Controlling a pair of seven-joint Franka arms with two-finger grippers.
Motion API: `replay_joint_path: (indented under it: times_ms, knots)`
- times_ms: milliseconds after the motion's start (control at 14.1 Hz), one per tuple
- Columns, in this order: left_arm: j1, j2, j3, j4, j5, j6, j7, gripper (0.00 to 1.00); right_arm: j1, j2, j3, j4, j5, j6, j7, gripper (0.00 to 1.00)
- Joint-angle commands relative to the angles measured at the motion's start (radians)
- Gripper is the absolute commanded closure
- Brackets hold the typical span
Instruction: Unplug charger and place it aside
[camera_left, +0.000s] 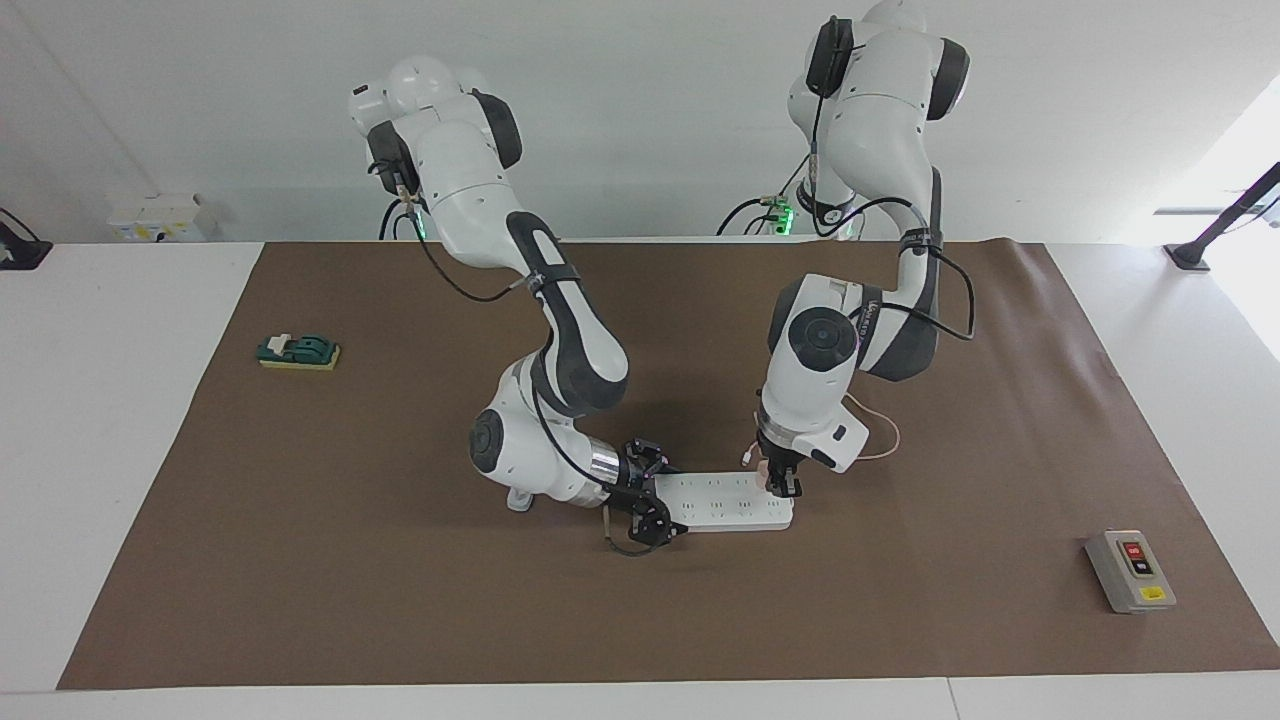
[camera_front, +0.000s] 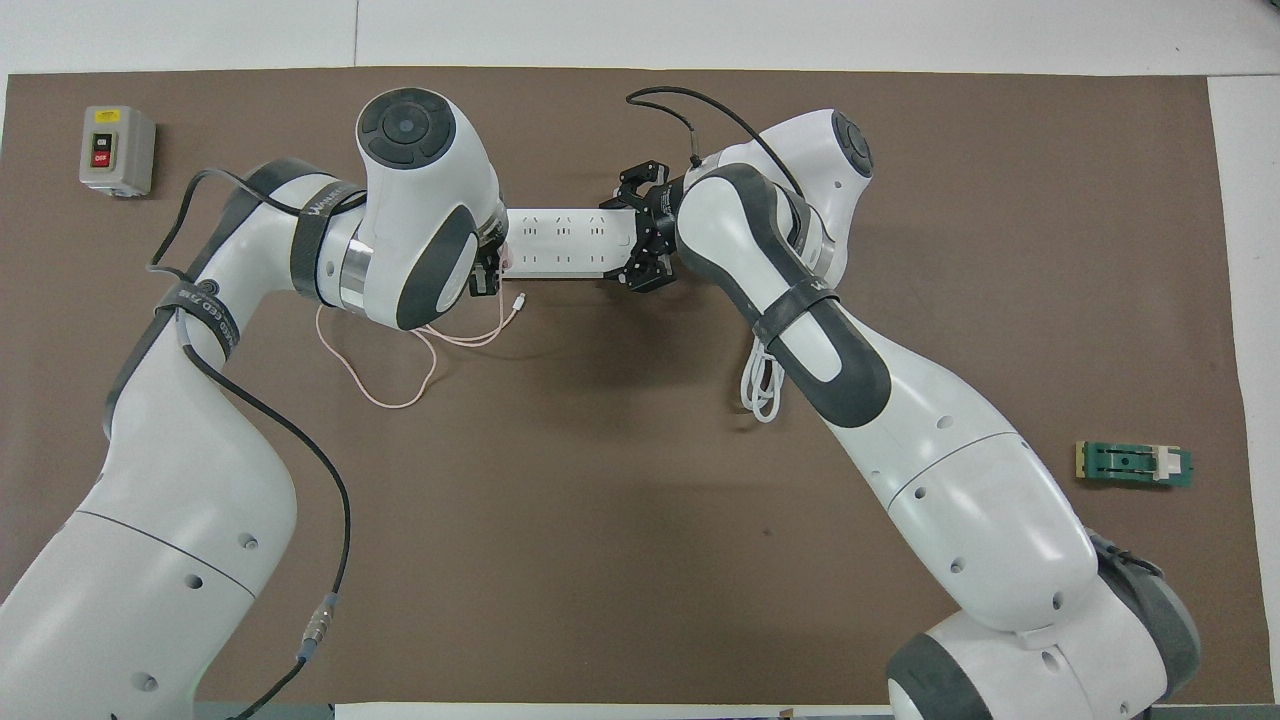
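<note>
The white power strip (camera_left: 725, 500) (camera_front: 565, 243) lies mid-table. The pale pink charger (camera_left: 763, 467) (camera_front: 505, 262) is unplugged, held just over the strip's end toward the left arm, mostly hidden by the fingers. Its thin pink cable (camera_left: 885, 440) (camera_front: 400, 385) loops on the mat nearer to the robots. My left gripper (camera_left: 781, 486) (camera_front: 490, 272) points straight down with its fingers closed around the charger. My right gripper (camera_left: 655, 495) (camera_front: 640, 237) lies low and sideways. Its fingers clamp the strip's other end across its width.
The strip's coiled white cord (camera_front: 760, 390) lies under the right arm. A grey switch box (camera_left: 1130, 570) (camera_front: 117, 150) stands at the left arm's end of the table. A green and yellow block (camera_left: 298, 352) (camera_front: 1133, 463) lies at the right arm's end.
</note>
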Motion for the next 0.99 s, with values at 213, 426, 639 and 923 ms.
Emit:
replay_joint_path:
  times_ms: [213,426,639,923]
  knots:
    - [-0.009,-0.062,0.010,0.030,0.026,-0.076,0.073,1.00,0.021,0.020,0.000,0.011,0.000,0.050,0.006,0.44]
    - [-0.009,-0.089,0.010,0.028,0.024,-0.075,0.186,1.00,0.021,0.017,-0.001,0.011,-0.002,0.048,0.016,0.07]
    - [-0.011,-0.097,0.013,0.027,0.026,-0.078,0.410,1.00,0.020,0.009,-0.006,0.011,-0.013,0.042,0.016,0.00]
    - [-0.008,-0.132,0.017,-0.030,0.032,-0.067,0.755,1.00,0.005,-0.044,-0.012,-0.038,-0.019,0.030,0.016,0.00]
